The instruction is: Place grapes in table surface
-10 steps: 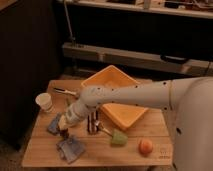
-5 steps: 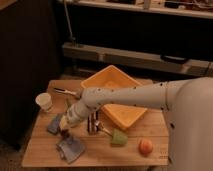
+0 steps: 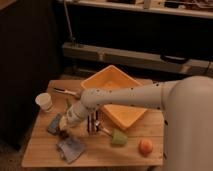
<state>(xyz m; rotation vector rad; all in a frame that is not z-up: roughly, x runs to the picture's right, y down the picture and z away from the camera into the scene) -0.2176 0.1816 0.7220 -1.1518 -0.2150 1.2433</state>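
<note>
Dim workshop shelving backs the table surface [image 3: 132, 150]. Robot arm reaches down-left across it; the gripper [image 3: 64, 128] hangs near the left edge, between two grey cloths, apparently lowering for release. Grapes [image 3: 64, 133] show as a dark lump at its tip, well above the wood; finger opening cannot be determined. Yellow tray [image 3: 107, 82] appears empty; cup [image 3: 44, 102] contents unseen

The end effector [image 3: 63, 129] at the white arm's tip is blurred over the front-left part of the light wooden desk [image 3: 100, 152]. A dark lump beneath it is too indistinct to identify. The frame's right edge crops the arm's base.
</note>
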